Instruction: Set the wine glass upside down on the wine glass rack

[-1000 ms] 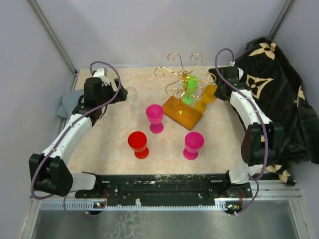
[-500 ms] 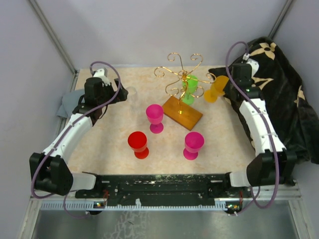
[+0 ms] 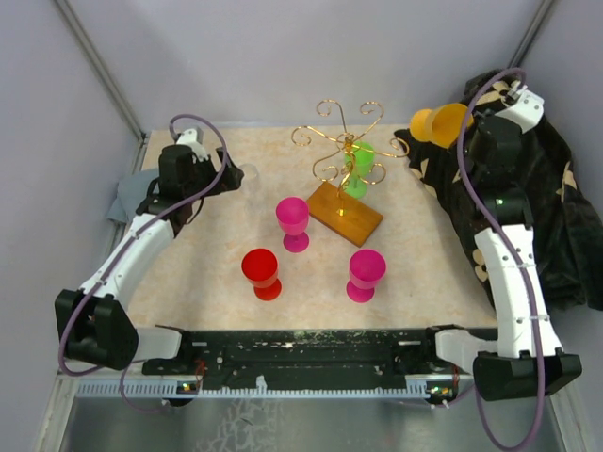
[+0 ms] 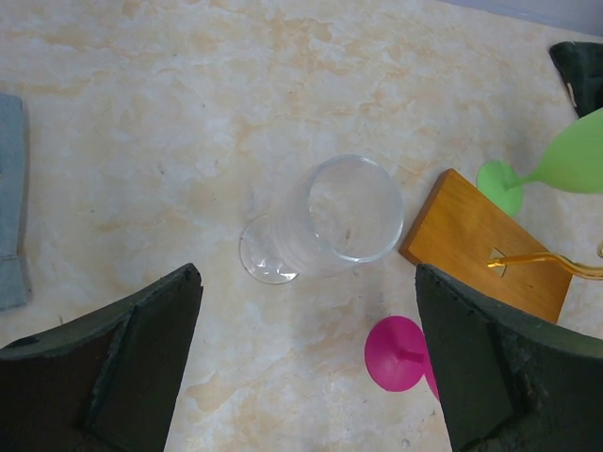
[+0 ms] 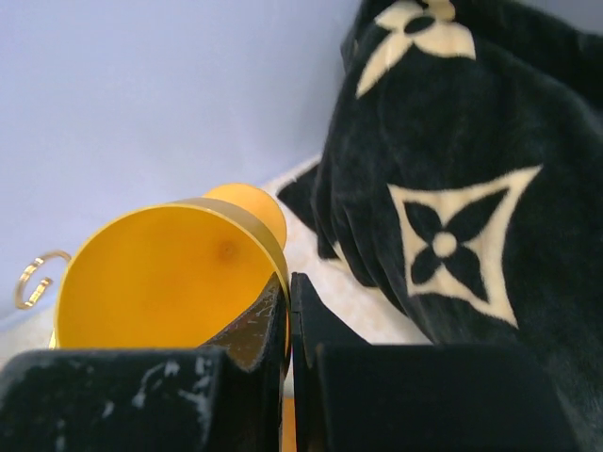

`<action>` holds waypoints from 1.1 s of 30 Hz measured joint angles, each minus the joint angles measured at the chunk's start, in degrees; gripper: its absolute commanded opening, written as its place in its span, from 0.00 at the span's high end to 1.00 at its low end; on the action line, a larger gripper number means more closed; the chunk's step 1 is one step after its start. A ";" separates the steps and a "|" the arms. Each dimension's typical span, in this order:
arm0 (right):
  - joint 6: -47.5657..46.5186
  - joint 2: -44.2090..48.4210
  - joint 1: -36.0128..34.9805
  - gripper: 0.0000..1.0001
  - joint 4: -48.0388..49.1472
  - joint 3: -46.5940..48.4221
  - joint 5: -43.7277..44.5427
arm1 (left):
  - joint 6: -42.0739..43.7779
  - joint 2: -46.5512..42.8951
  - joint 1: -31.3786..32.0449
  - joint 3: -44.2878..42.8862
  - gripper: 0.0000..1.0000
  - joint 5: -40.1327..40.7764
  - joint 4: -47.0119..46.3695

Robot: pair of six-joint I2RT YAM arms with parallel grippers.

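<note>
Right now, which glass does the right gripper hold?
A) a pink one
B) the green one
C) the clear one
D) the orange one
D: in the right wrist view, the right gripper is shut on the rim wall of the orange glass.

Robot lab booth: bare grey walls [image 3: 283, 56], metal corner struts [image 3: 94, 58].

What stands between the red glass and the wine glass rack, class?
The farther pink glass stands upright between the red glass and the wine glass rack, as the top view shows.
</note>
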State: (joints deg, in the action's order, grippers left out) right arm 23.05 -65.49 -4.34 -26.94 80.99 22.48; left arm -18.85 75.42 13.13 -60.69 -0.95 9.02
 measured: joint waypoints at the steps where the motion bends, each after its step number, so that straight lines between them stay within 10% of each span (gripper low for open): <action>1: 0.07 0.94 -0.02 1.00 2.10 -0.87 -0.09 | -0.02 -0.02 0.00 -0.22 0.01 -0.33 0.11; 18: 15.63 0.96 -0.02 1.00 30.12 -1.68 -24.24 | 0.28 -2.25 0.00 -14.01 0.04 -8.39 3.56; 33: 43.30 -12.79 -0.04 1.00 62.36 0.50 -64.46 | -13.11 -1.40 0.00 -25.22 0.11 -38.36 -10.36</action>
State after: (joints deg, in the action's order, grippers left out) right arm 66.35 -78.28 -4.38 35.42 81.49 -41.98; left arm -31.97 74.02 13.13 -85.91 -39.31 -1.34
